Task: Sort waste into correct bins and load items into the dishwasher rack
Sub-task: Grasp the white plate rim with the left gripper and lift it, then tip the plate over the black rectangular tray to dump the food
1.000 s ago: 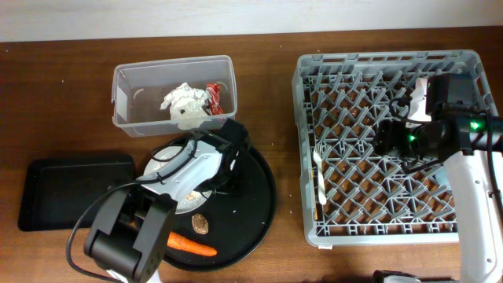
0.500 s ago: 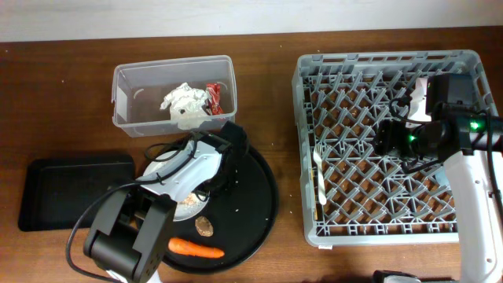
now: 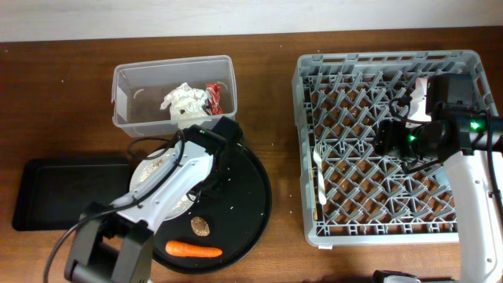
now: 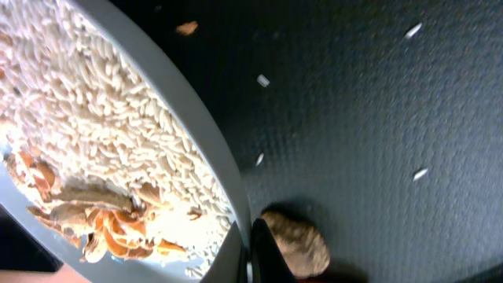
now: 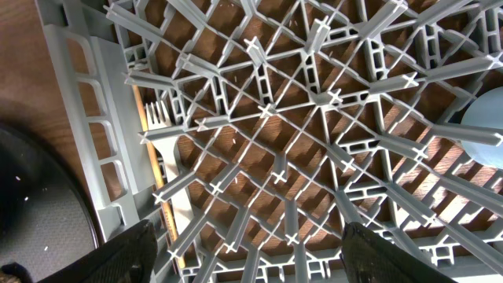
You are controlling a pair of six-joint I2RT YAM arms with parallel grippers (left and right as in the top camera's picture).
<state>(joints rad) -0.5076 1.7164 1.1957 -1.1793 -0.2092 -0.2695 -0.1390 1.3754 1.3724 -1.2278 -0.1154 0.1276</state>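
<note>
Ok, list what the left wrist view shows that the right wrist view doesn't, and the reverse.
Only left wrist: the round white plate, carrying beige flaky food scraps, and the small brown lump beside its rim. Only right wrist: the large grey plastic dishwasher rack, the white fork lying in it, a light blue cup at the frame's edge, and the right gripper, open. Both: the large round black tray, though the right wrist view catches only its edge.

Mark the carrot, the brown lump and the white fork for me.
carrot (image 3: 192, 251), overhead view, middle of its body.
brown lump (image 3: 200, 227), overhead view, its centre.
white fork (image 3: 321, 182), overhead view, on the handle.
</note>
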